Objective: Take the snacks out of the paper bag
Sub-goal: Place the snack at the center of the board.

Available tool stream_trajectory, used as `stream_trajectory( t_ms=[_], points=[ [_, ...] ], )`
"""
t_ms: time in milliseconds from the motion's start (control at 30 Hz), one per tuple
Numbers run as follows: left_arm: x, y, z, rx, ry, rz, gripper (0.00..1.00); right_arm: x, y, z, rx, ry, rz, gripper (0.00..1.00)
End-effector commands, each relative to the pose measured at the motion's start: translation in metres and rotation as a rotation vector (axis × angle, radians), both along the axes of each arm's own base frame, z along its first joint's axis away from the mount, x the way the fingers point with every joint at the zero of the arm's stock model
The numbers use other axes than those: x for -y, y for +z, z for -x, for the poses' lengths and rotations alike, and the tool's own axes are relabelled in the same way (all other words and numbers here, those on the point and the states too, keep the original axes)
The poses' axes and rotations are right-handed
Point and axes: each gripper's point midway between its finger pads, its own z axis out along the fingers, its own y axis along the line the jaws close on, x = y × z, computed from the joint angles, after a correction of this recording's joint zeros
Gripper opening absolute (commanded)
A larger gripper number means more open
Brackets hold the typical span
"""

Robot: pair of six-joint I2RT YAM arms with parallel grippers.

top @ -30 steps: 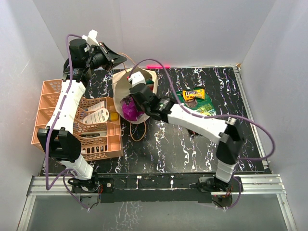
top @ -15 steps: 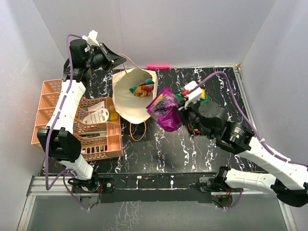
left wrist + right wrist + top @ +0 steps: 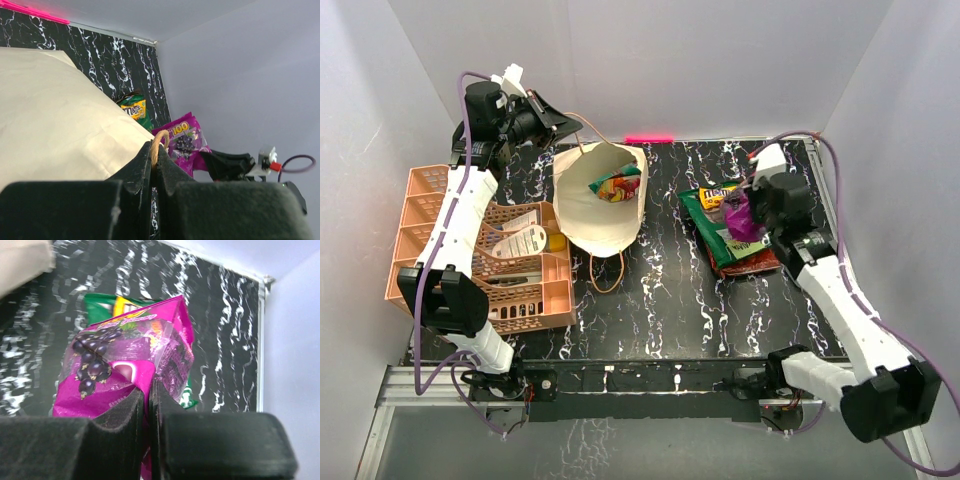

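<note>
The tan paper bag (image 3: 590, 205) stands open at the middle left; a yellow and teal packet (image 3: 617, 184) lies inside it. My left gripper (image 3: 563, 122) is shut on the bag's looped handle (image 3: 160, 142), above the bag's far rim. My right gripper (image 3: 745, 215) is shut on the magenta-purple snack packet (image 3: 125, 360) and holds it over the pile of packets at the right: a green one (image 3: 712, 222) and a dark brown one with yellow print (image 3: 721, 195). The purple packet also shows in the left wrist view (image 3: 187, 145).
An orange mesh basket (image 3: 420, 215) with white tubes and bottles (image 3: 515, 235) stands left of the bag. The bag's second handle (image 3: 605, 275) lies on the black marbled table (image 3: 670, 300). White walls close in the back and sides.
My right arm has pulled the purple packet out of the bag and swung it right, over the packet pile. The left gripper has kept hold of the handle.
</note>
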Motion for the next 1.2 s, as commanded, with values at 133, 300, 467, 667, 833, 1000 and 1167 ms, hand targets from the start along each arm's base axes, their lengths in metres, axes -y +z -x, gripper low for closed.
stream_trajectory(
  t_ms=[133,300,467,667,833,1000,1167],
  points=[
    [0.001,0.033,0.007,0.078,-0.016,0.009,0.0,-0.021,0.06,-0.071,0.251,0.368,-0.262,0.08],
    [0.003,0.034,0.008,0.079,-0.026,0.021,0.0,-0.023,0.055,-0.097,0.255,0.427,-0.329,0.08],
    [0.004,0.033,0.007,0.078,-0.031,0.029,0.0,-0.01,0.039,-0.118,0.238,0.419,-0.345,0.08],
    [0.004,0.033,0.006,0.078,-0.034,0.026,0.0,0.004,0.022,-0.121,0.246,0.413,-0.38,0.08],
    [0.004,0.03,0.005,0.07,-0.034,0.029,0.0,0.008,0.005,-0.119,0.248,0.421,-0.386,0.08],
    [0.004,0.029,0.005,0.069,-0.03,0.029,0.0,0.016,-0.025,-0.114,0.219,0.374,-0.398,0.08],
    [0.004,0.027,0.005,0.064,-0.028,0.029,0.0,0.026,-0.058,-0.105,0.177,0.307,-0.406,0.11]
  ],
)
